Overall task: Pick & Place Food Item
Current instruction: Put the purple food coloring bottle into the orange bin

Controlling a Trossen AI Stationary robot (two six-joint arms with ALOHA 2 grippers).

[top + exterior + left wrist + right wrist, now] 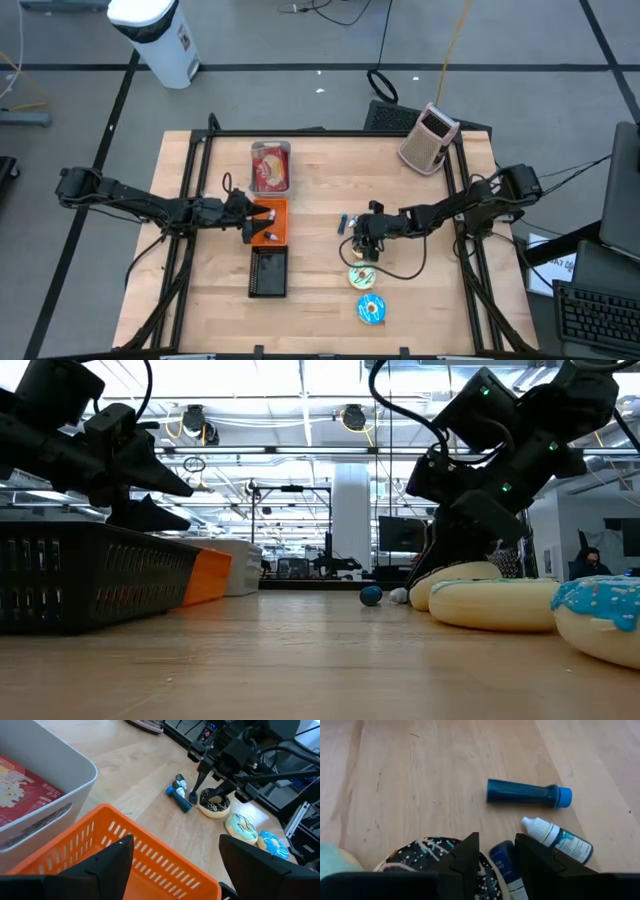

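Note:
A chocolate donut with sprinkles (216, 806) lies flat on the wooden table. Beside it lie a yellow-and-pale-blue iced donut (240, 826) and a blue iced donut (272, 844). My right gripper (496, 840) is open and slants down over the chocolate donut (420, 855). One finger stands at the donut's outer rim and the other over its middle. My left gripper (175, 870) hangs open with nothing in it above the orange basket (150, 855). My right gripper stands low over the chocolate donut's rim (487, 870), coming from above at a slant. I cannot tell whether its fingers touch the donut.
A blue tube (527, 795), a dropper bottle (557, 837) and a small blue bottle (504, 862) lie close to the chocolate donut. A grey bin (270, 165) holds a red package, a black basket (268, 272) sits beside the orange one, and a pink object (430, 138) stands far right.

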